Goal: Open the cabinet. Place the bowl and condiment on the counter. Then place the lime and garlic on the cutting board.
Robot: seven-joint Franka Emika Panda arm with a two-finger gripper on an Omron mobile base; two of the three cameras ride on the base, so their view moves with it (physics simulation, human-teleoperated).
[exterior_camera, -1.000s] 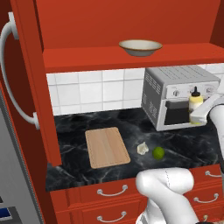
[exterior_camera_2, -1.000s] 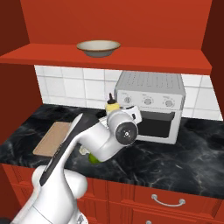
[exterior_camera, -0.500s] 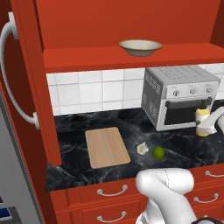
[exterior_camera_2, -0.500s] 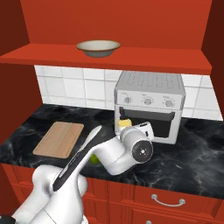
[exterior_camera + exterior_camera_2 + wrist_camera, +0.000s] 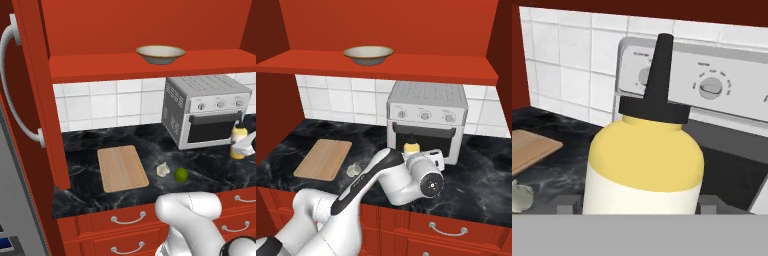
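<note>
The red-orange wooden wall cabinet (image 5: 30, 100) stands open, its raised-panel door with the long curved silver handle (image 5: 15, 90) swung out at nine o'clock in the left base view, and the wide shallow cream-beige bowl with the tan rim (image 5: 160, 54) sits on the red shelf inside, up at twelve o'clock. Above the black marble-look table with white veining (image 5: 85, 145) the small yellow squeeze bottle with the dark pointed cap (image 5: 644, 160) is held upright between the gripper (image 5: 634, 205) and its two small dark fingers (image 5: 567, 202), one on each side of the bottle's body; the fingers are spread wide around it and press on it. In the left base view the bottle is at three o'clock, just in front of the silver toaster oven with the dark glass door (image 5: 207, 110); in the right base view it peeks out above the white arm's wrist (image 5: 423, 172). The flat light tan wooden cutting board with rounded corners (image 5: 122, 168) lies bare on the table at centre-left. Just to its right rests the lumpy off-white garlic bulb (image 5: 163, 170), and right beside that, toward four o'clock, the small bright green lime (image 5: 181, 174), both on the table and off the board. Red drawers with small silver handles (image 5: 125, 220) run below.
</note>
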